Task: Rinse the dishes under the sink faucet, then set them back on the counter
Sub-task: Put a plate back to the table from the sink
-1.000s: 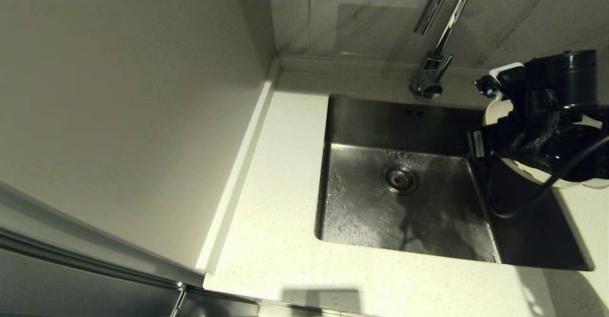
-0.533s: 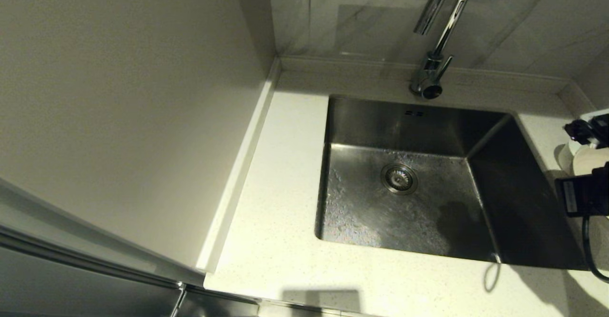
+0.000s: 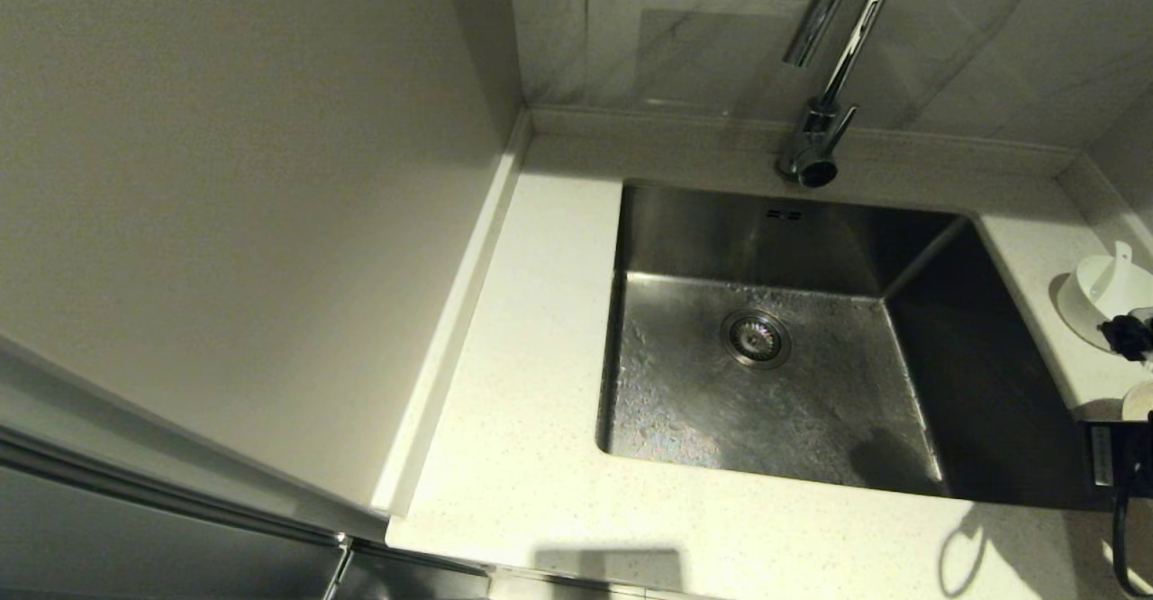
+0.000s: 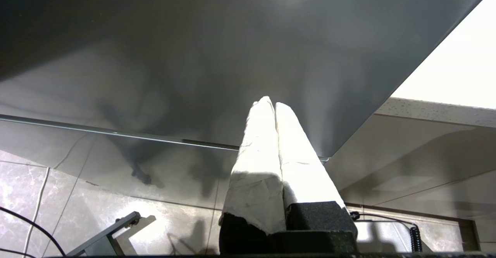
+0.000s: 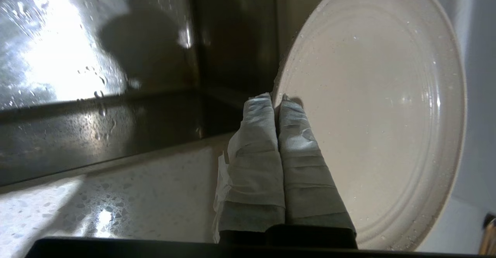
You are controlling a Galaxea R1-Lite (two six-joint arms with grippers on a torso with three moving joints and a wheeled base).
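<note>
Right jaws: pinched narrow on the rim of the plate [image 5: 379,114], padded fingers [image 5: 298,149] either side of the edge. Holds it tilted at the right of the sink [image 3: 766,402], above the worktop [image 5: 135,196]; cannot tell whether the lower edge touches the stone. Shows in the head view only as a sliver at the right edge, with the right arm [image 3: 1126,465] just near of it. Beads of water across the plate's face. Just beyond, to the far side, the bowl [image 3: 1094,298] on the worktop with the spoon [image 3: 1120,262] leaning inside it. Faucet [image 3: 824,68] at the far side of the sink, no stream visible.

Left jaws: pressed together on nothing, fingers [image 4: 267,153] pointing at a tall dark front to the left of the worktop; parked, out of the head view.

Likely risks:
- Slipping: wet glaze, a thin hold on one edge only; any jolt or a slight loosening probably lets the plate swing or drop.
- Chipping: setting down tilted puts the rim on stone first.
- Sliding into the sink: too close to the right wall on release.
- Knocking the bowl and spoon: little room between them and the plate.
</note>
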